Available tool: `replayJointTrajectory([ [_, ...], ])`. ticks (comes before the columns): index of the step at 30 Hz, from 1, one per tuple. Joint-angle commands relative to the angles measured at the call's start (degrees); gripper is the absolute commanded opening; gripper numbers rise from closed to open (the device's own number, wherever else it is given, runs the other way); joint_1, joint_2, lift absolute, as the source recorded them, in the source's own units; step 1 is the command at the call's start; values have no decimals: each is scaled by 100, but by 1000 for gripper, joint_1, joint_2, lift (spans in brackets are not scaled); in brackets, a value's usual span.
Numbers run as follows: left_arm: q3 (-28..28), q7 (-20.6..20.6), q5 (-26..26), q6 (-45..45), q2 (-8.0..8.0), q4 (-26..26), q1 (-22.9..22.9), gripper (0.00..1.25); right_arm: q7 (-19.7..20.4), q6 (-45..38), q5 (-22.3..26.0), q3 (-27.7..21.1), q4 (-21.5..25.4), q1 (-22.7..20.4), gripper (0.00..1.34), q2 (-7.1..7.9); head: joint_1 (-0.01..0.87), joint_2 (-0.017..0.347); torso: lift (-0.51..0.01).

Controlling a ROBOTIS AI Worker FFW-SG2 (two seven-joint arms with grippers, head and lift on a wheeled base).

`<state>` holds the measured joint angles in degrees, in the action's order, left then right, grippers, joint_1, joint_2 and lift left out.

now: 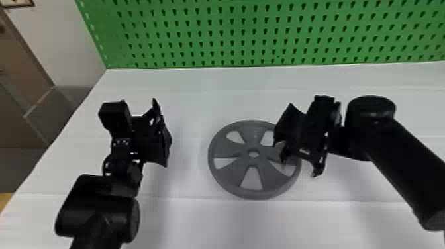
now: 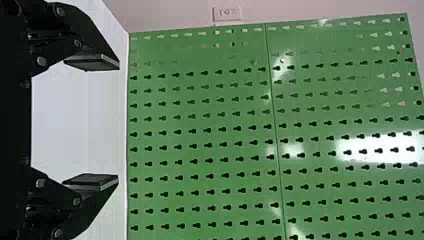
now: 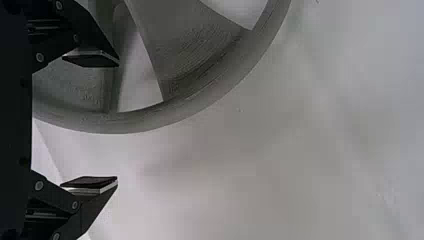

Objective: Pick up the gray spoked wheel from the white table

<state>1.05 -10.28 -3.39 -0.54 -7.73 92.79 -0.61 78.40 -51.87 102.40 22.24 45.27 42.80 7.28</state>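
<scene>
Wheel (image 1: 236, 170), gray and spoked, lies flat on the white table (image 1: 185, 218), a little right of center in the head view and slightly below mid-height. Its right side is partly hidden by the right gripper (image 1: 299, 162), which comes in on its arm from the right edge of the frame and points down. That gripper's fingers are spread wide, holding nothing; in the right wrist view the wheel's rim passes between them, one finger over the spokes and the other outside the rim. The near fingertip appears to be above the wheel rather than touching it, though the dark overlap makes that hard to judge.

The left gripper (image 1: 162, 132) is left of center in the head view, well apart from the wheel, its fingers also wide apart and empty. Behind the table, a green pegboard (image 1: 238, 24) spans the top of the frame from upper left to upper right.
</scene>
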Motion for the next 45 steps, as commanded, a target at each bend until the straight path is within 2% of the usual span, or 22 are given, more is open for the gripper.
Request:
replayJointTrajectory([
  [1, 18, -9, -4, 1, 0, -6, 17, 802, -220, 2, -106, 61, -1, -35, 913, 37, 779, 135, -66],
  [17, 62, -61, -21, 10, 0, -6, 35, 802, -501, -139, -36, 35, -54, -96, 913, 72, 779, 135, -66],
  [45, 133, -70, -13, 150, 0, -6, 78, 802, -563, -209, -150, 79, -115, -35, 910, 107, 779, 135, -66],
])
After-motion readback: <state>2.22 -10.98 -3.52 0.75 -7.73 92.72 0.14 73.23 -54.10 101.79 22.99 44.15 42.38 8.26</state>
